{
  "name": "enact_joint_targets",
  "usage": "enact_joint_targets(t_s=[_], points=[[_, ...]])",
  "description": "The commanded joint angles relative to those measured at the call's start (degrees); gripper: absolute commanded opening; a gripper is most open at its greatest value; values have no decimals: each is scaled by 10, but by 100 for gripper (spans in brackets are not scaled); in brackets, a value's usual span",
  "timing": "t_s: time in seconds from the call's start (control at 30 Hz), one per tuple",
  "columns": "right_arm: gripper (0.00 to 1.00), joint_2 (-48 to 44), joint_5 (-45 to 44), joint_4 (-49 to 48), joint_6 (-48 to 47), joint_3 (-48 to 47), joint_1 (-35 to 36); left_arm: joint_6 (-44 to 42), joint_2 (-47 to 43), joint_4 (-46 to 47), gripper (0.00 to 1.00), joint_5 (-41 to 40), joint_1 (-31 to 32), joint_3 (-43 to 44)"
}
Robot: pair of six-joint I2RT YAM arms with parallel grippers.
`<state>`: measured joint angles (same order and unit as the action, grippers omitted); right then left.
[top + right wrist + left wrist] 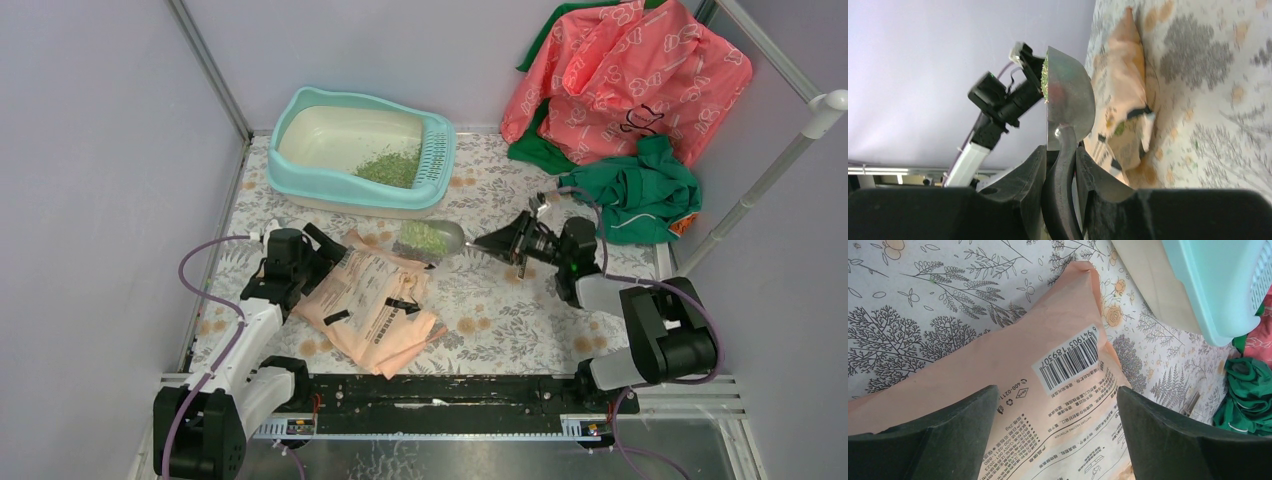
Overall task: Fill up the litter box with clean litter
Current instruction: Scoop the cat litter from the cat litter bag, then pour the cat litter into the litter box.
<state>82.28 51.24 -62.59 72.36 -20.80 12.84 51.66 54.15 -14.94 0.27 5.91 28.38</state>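
The light-teal litter box (300, 130) stands at the back of the table with a small heap of green litter (390, 168) near its grille end. Its corner shows in the left wrist view (1218, 285). My right gripper (492, 243) is shut on the handle of a grey metal scoop (432, 238) that carries green litter, held between the bag and the box. In the right wrist view the handle sits between my fingers (1060, 157), and the scoop (1070, 100) shows litter (1045, 75) at its rim. My left gripper (333, 252) is open over the peach-pink bag (375, 305), which lies flat (1048, 370) between my spread fingers (1057, 392).
A pink printed cloth (620, 80) and a green cloth (640, 190) lie piled at the back right. A white pole (770, 180) slants along the right side. Grey walls close in the left and back. The floral table cover (500, 320) is bare in front of the right arm.
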Motion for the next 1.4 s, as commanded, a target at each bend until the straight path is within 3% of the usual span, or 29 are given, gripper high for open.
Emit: enact_joint_targets(t_s=[0.0,0.33,0.63,0.8,0.93,1.2,1.37], points=[[0,3,-25,62,-13,-118,-1,-14,-1,17,96,6,0,21],[0,207,-75,220,-54,-449,18,-16,3,28,96,31,-6,24],[0,435,-209,643,-262,-940,74,-16,-12,33,96,49,-9,17],[0,543,-306,809,-363,-1172,112,-19,-14,31,96,56,-12,16],[0,545,-390,836,-436,-1192,146,-23,-18,28,96,55,-14,14],[0,431,-526,719,-552,-1013,228,-22,-13,35,96,58,-16,7],[0,411,-580,691,-597,-1009,259,-22,-12,36,96,56,-16,6]])
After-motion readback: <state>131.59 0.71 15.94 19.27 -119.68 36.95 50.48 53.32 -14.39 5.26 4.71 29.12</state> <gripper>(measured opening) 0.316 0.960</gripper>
